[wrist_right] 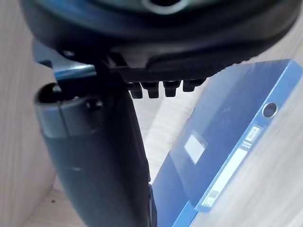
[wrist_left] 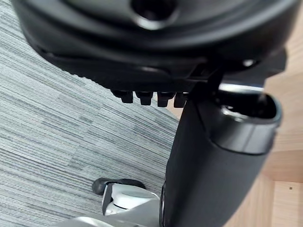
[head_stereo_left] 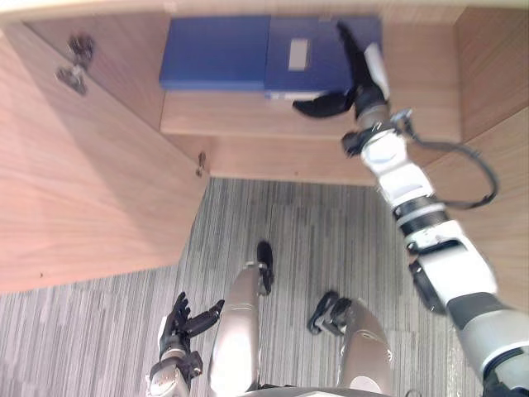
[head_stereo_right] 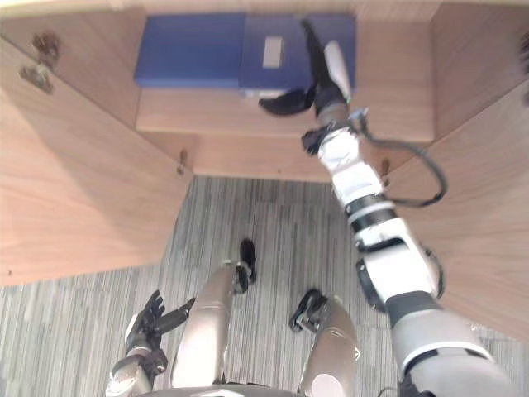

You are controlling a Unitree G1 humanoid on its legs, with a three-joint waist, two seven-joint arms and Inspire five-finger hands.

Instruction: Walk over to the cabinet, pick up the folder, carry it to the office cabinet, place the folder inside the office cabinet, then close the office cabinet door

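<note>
The folder (head_stereo_left: 307, 55) is a blue box file with a pale label on its face and a second label and a ring hole along its spine; it lies flat on the cabinet shelf (head_stereo_left: 248, 114). Another blue folder (head_stereo_left: 215, 51) lies just beside it, touching, farther from the right hand. The right hand (head_stereo_left: 361, 73) reaches in on a nearly straight arm over the labelled folder's edge, fingers straight and thumb spread wide, gripping nothing. The left hand (head_stereo_left: 178, 324) hangs well below the folder, over the striped carpet (head_stereo_left: 281, 223), its fingers loosely open. Counted: two folders, two open wooden doors (head_stereo_left: 91, 182), two hands.
</note>
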